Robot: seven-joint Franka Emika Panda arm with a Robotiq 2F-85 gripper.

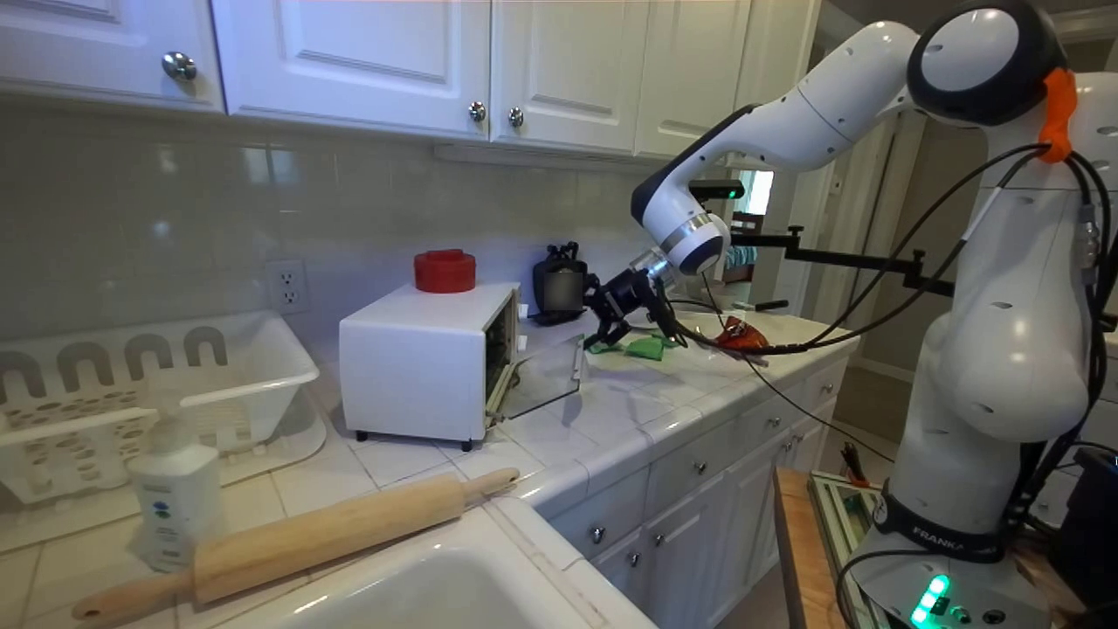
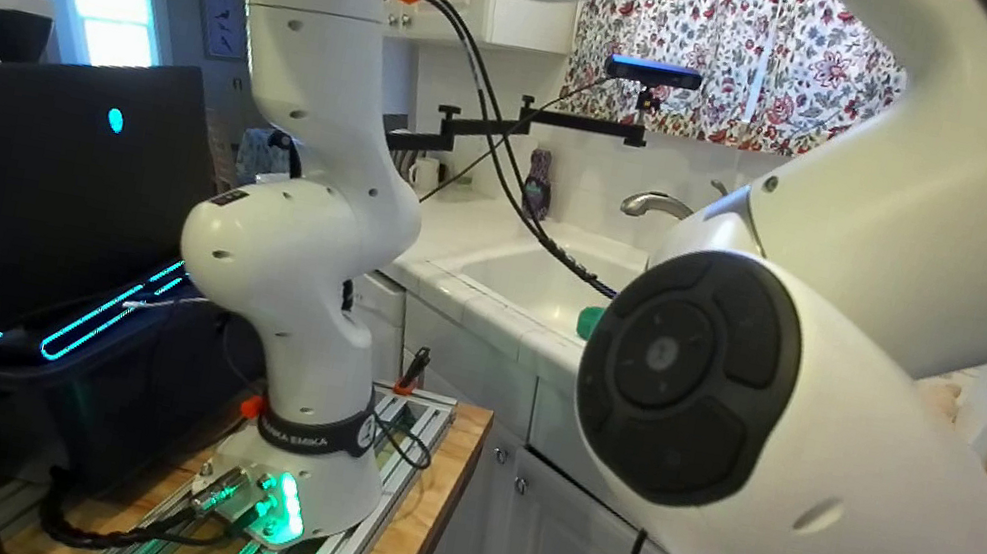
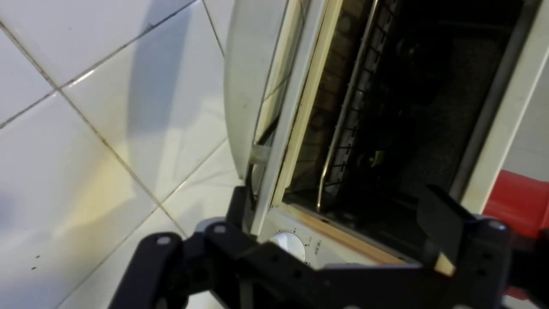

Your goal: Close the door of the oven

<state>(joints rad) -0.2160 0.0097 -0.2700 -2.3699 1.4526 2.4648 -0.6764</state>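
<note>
The small white oven (image 1: 415,376) stands on the counter, its dark interior exposed at the front. Its door (image 1: 546,377) hangs open, folded down low over the counter tiles. In the wrist view the oven's dark cavity (image 3: 411,124) with a wire rack fills the upper right, and the door's pale edge (image 3: 288,124) runs along its left. My gripper (image 1: 596,319) is by the door's outer end. In the wrist view the gripper (image 3: 343,210) has its fingers wide apart with nothing between them; the left finger is close by the door's edge. Contact is unclear.
A red container (image 1: 445,272) sits on the oven. A black appliance (image 1: 559,284) stands behind the gripper. Green items (image 1: 645,348) and a red packet (image 1: 741,334) lie on the counter. A dish rack (image 1: 262,384), a bottle (image 1: 176,498) and a rolling pin (image 1: 332,537) are nearer the sink.
</note>
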